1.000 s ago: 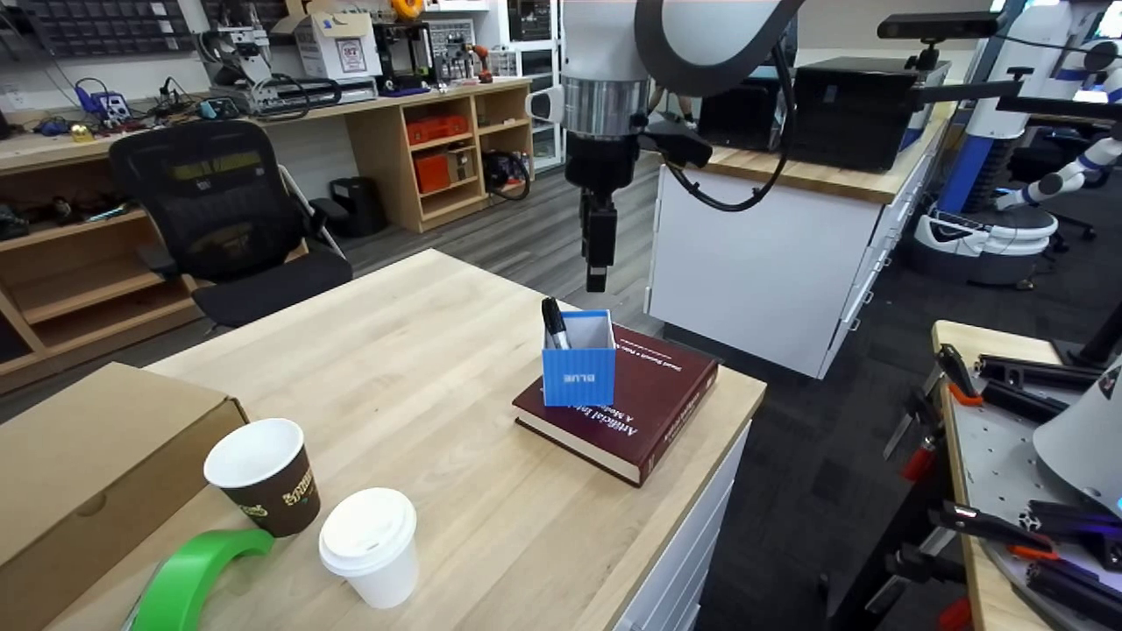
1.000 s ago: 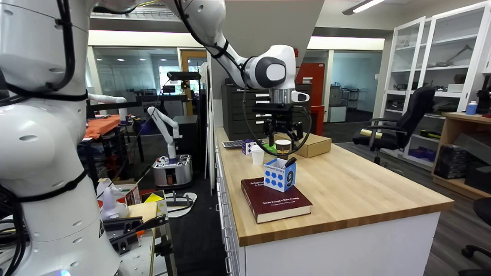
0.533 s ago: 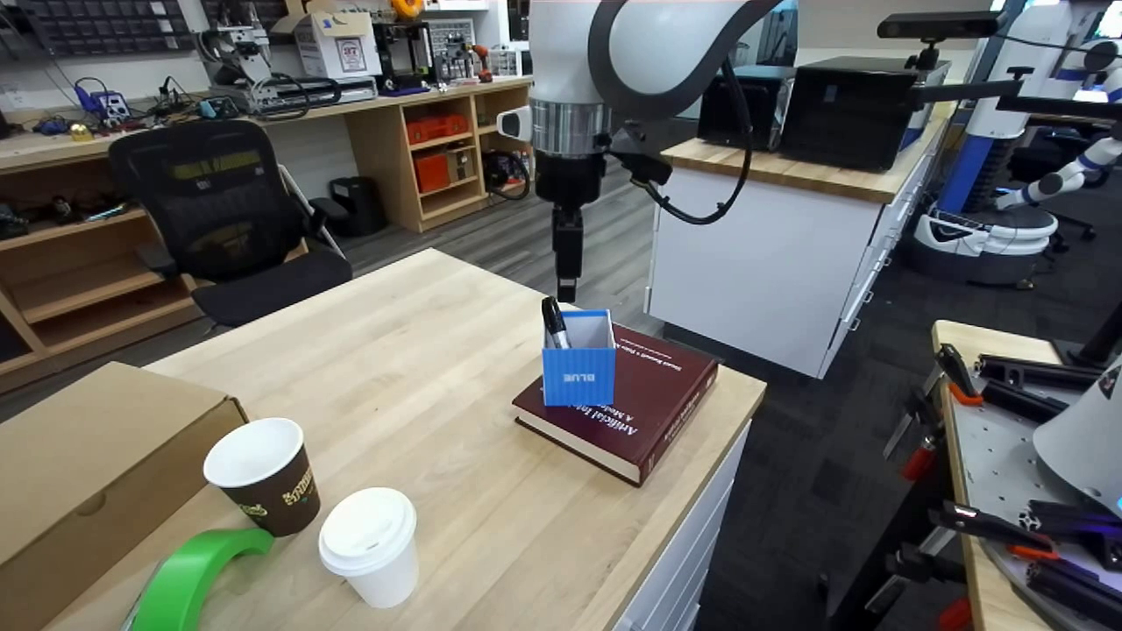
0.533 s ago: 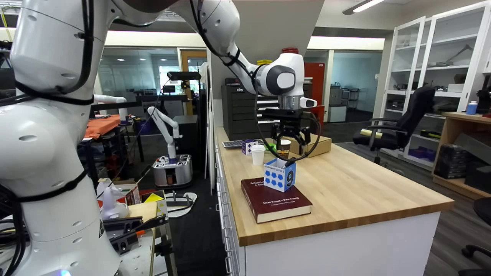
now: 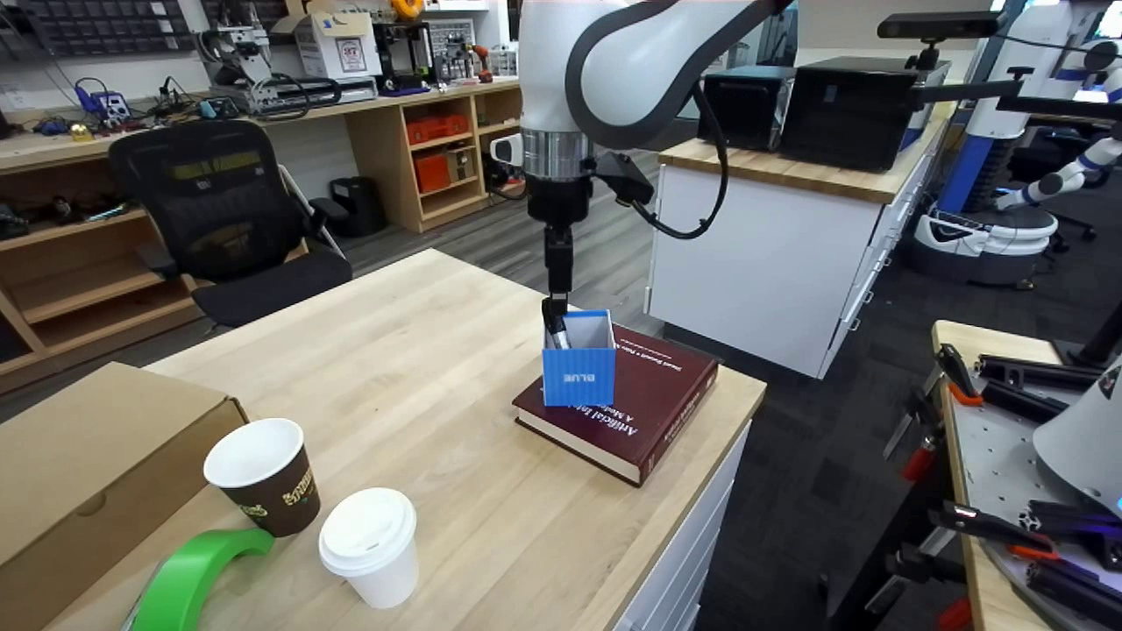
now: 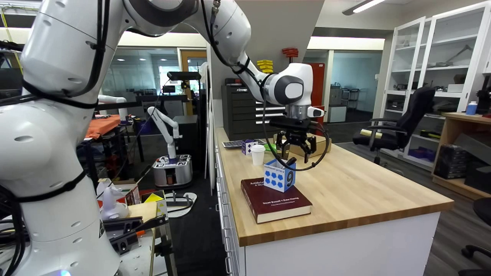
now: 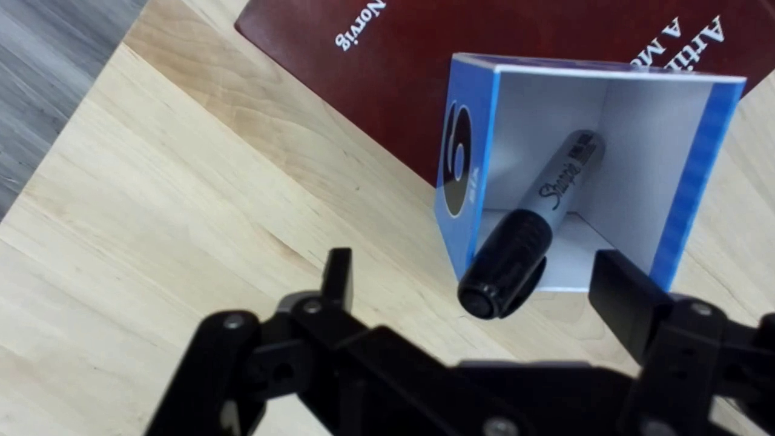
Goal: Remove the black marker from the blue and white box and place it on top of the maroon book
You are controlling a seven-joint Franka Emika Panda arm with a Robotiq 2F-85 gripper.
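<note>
The task looks to be at the approach, with the grasp not yet made. The black Sharpie marker (image 7: 536,221) leans inside the blue and white box (image 6: 275,179), its capped end jutting past the rim, and that box stands on the maroon hardcover book (image 6: 274,205). The end effector (image 7: 477,272) is spread wide: in the wrist view its jaws lie on either side of the capped end with a gap at each, so it holds nothing. Left to do, I judge: bring the jaws in around the cap, close them, draw the marker clear of the box, and lay it on the bare part of the cover, where a round barrel may roll.

Counted: one end effector, one black Sharpie marker, one blue and white box, one maroon hardcover book, all on or over one desk (image 5: 438,394). Also on the desk are two cups, one a brown paper cup (image 5: 285,491) and one a white lidded cup (image 5: 384,568); one brown cardboard box (image 5: 114,456); one green curved object (image 5: 188,574), cut off at the edge of an exterior view; one small purple and white box (image 6: 249,147); and one flat grey device (image 6: 232,144), perhaps a keypad or calculator, too small to tell.
</note>
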